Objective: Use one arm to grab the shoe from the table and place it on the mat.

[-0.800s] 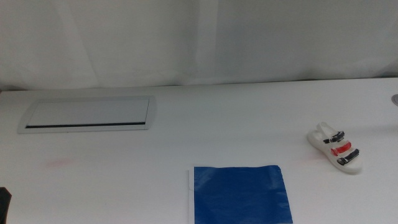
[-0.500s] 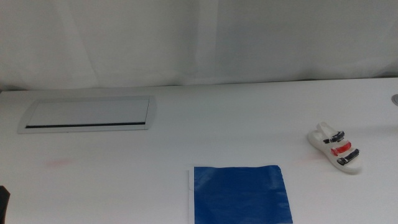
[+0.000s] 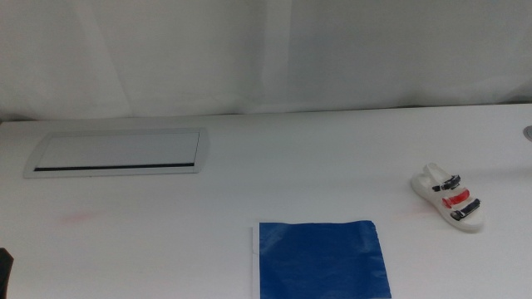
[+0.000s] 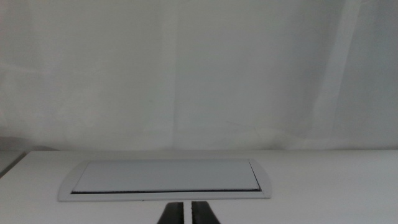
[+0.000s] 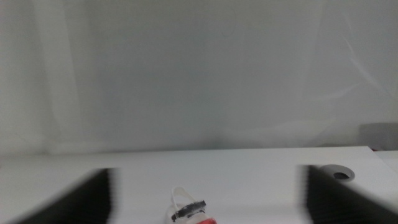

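Observation:
The shoe [image 3: 450, 198], a white sandal with two black straps and a red one, lies on the table [image 3: 316, 166] at the right. The blue mat [image 3: 322, 259] lies flat at the front centre, left of the shoe and apart from it. In the right wrist view my right gripper [image 5: 208, 186] is open, its blurred dark jaws wide apart, with the shoe's heel end [image 5: 188, 210] low between them and some way ahead. In the left wrist view my left gripper [image 4: 186, 213] is shut and empty. Only a dark bit of the left arm [image 3: 4, 278] shows in the middle view.
A grey-framed rectangular panel [image 3: 118, 152] is set into the table at the back left; it also shows in the left wrist view [image 4: 166, 179]. A small grey round fitting [image 3: 528, 131] sits at the right edge. A white curtain closes off the back.

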Robot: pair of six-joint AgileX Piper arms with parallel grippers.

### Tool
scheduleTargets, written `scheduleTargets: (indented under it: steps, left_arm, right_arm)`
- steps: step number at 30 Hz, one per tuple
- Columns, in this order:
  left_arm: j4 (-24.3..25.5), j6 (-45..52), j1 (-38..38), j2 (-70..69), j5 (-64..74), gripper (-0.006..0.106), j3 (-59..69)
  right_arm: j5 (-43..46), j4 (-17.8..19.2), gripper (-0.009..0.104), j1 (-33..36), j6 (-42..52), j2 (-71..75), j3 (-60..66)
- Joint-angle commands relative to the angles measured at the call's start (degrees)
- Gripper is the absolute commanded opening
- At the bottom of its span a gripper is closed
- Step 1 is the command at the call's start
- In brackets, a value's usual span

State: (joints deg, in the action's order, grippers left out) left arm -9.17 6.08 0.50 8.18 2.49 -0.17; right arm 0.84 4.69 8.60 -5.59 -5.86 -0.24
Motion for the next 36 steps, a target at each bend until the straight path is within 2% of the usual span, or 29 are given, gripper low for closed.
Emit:
scheduleTargets:
  steps: [1,2,5,7,11,14,15,18,24,29,33,36]
  left_arm:
    - [-0.3,-0.14,0.11,-0.25,-0.85,-0.002,2.1]
    - [-0.3,-0.14,0.11,-0.25,-0.85,-0.002,2.1]
    - [-0.3,-0.14,0.11,-0.25,-0.85,-0.002,2.1]
    - [-0.3,-0.14,0.11,-0.25,-0.85,-0.002,2.1]
    - [-0.3,-0.14,0.11,-0.25,-0.85,-0.002,2.1]
    - [-0.3,-0.14,0.11,-0.25,-0.85,-0.002,2.1]
    - [-0.3,-0.14,0.11,-0.25,-0.85,-0.002,2.1]
    - [-0.3,-0.14,0.11,-0.25,-0.85,-0.002,2.1]
    - [-0.3,-0.14,0.11,-0.25,-0.85,-0.002,2.1]
    - [-0.3,-0.14,0.11,-0.25,-0.85,-0.002,2.1]
    - [-0.3,-0.14,0.11,-0.25,-0.85,-0.002,2.1]
    - [-0.3,-0.14,0.11,-0.25,-0.85,-0.002,2.1]
  right_arm:
    - [1.23,0.18,0.096,-0.08,-1.84,0.17,2.13]
    - [1.79,0.18,0.103,-0.08,-2.59,0.17,2.13]
    - [2.24,-0.14,0.103,-0.08,-3.23,0.17,2.01]
    - [1.98,-1.78,0.103,-0.08,-3.44,0.17,1.57]
    - [-1.15,-4.69,0.103,-0.08,-3.44,-0.95,-1.93]
    - [-4.37,-5.12,0.103,-0.08,-3.44,-3.83,-5.87]
    - [-6.24,-5.12,0.103,-0.08,-3.44,-5.48,-7.84]
    - [-19.05,-2.93,0.103,-0.08,-3.44,-13.37,-18.05]
    - [-32.15,-0.31,0.103,-0.08,-2.43,-27.84,-34.8]
    - [-42.43,0.75,0.103,-0.08,4.8,-40.21,-47.04]
    - [-50.88,-2.63,0.103,-0.08,16.68,-55.48,-58.42]
    - [-52.78,-4.69,0.103,-0.08,22.37,-63.8,-62.45]
